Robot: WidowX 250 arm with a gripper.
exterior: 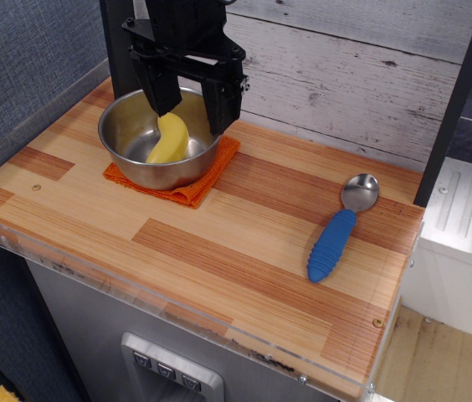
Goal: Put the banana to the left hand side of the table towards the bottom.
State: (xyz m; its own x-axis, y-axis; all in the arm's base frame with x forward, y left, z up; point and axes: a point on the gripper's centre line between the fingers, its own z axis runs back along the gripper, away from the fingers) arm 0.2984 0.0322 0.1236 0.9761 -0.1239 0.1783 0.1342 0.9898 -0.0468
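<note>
One banana [170,140], yellow plastic, stubby and curved, lying inside the steel bowl [127,146] at the far left of the tabletop [219,243], its far tip between the two black fingers of the tool [187,109]. Tool state: fingers spread wider than the fruit, left finger at or near the tip, right finger apart from it; contact cannot be confirmed, so read as open, not gripping.

Risks, as judged:
- smooth tapered plastic may slip or pivot out if the fingers close only on the narrow tip
- right finger hangs close to the bowl rim; closing or lifting off-centre could catch the rim and drag bowl and cloth together
- a banana held by its end may swing and drop short of the near-left area of the tabletop

Count:
- banana, 1
- steel bowl, 1
- orange cloth [187,191] under the bowl, 1
- spoon [341,230], blue ribbed handle, metal head, 1, lying well apart at right
- tool, 1
</note>
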